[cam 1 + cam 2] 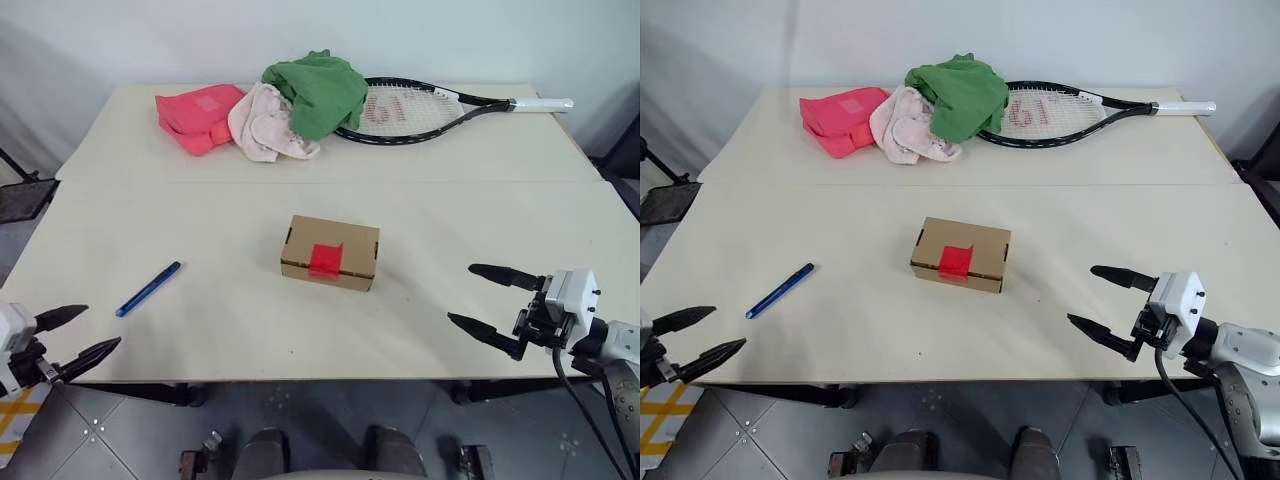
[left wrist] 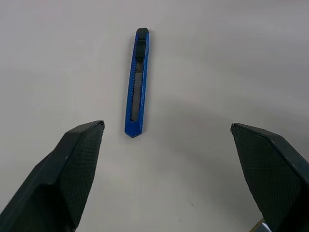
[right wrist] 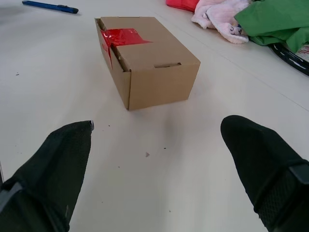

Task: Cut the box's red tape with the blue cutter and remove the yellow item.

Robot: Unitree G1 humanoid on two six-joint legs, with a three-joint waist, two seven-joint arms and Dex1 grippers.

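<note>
Cream table (image 1: 200,200), shut brown box (image 1: 330,252), red tape (image 1: 325,260) across its flap seam.

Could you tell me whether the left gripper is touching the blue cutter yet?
Apart. In the left wrist view the blue cutter lies on bare table ahead of the open left gripper, with neither finger reaching it.

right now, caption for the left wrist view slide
Open left tool poised over the blue cutter lying on the table.
</note>
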